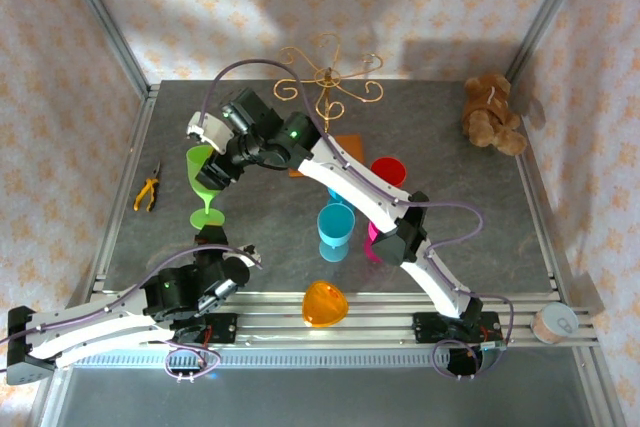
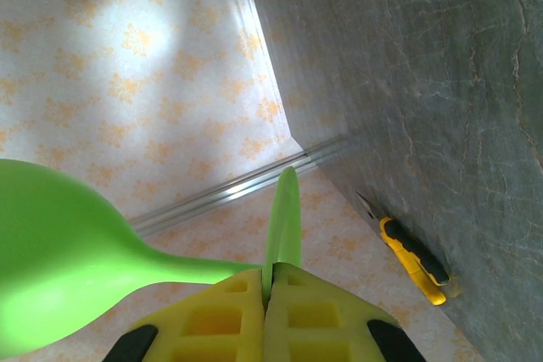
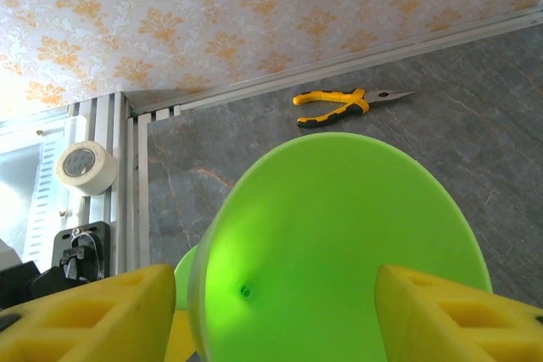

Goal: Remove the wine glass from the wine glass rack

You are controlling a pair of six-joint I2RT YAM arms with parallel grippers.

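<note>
Grey table [image 1: 500,227]; left gripper [image 2: 265,290] pinches wine glass [image 2: 68,269] foot (right gripper [image 3: 276,281] flanks bowl).

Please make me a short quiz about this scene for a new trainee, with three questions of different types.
1. True or false: the green wine glass hangs on the wine glass rack.
2. Which part of the glass is the left claw shut on? A) the bowl B) the foot C) the rim
3. Fill in: the yellow-handled tool lying left of the glass in the top view is a pair of ___.
Key: 1 false, the glass is off the rack; 2 B; 3 pliers.
</note>
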